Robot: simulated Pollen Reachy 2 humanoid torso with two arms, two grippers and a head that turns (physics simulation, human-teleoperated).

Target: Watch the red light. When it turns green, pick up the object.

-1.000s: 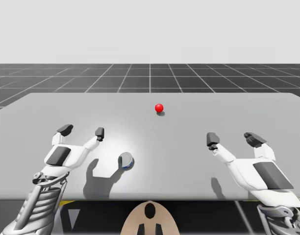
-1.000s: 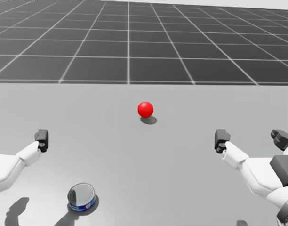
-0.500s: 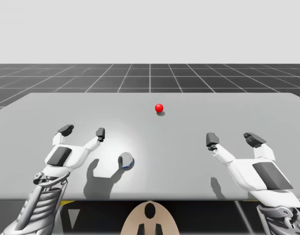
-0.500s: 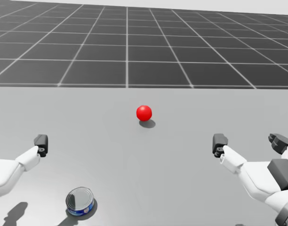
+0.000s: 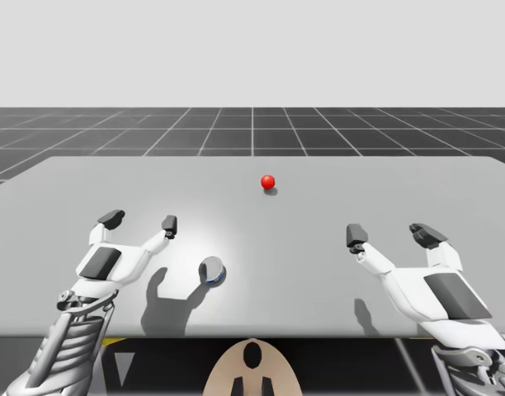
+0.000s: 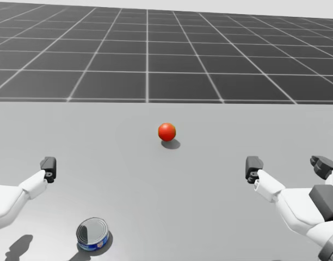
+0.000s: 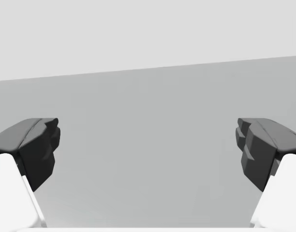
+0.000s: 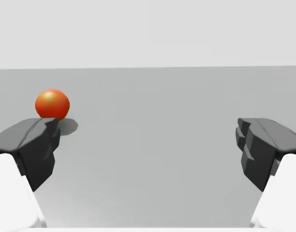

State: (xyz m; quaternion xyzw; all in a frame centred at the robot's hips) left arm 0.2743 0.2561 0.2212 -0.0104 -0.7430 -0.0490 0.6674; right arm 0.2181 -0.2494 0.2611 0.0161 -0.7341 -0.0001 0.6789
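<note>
high view: a grey surface [image 5: 318,206] with a small round light [image 5: 268,181] near its far middle, and both our arms reaching in from the near edge. the light reads red, leaning to orange-red in the head and right wrist views, and it is not green. the object is a short round can [image 5: 212,271] with a silver face and a blue wall. it sits near the front of the surface, just beside our left hand [image 5: 139,221] on its inner side and closer to us than that hand's fingertips. we cannot tell whether it stands flat or leans.

the main risk, as we judge it, is moving early: any reach while the light is not green breaks the task. a second risk comes from where the can lies. it is behind the left fingertips, so a careless pull back or sideways sweep could knock it, and a round can may roll off toward the front edge.

our left hand hovers low over the surface, palm down, fingers spread wide with nothing between them. our right hand [image 5: 393,236] mirrors it well apart on the other side, fingers also spread and empty, with the light far ahead of it, off toward one finger.
</note>
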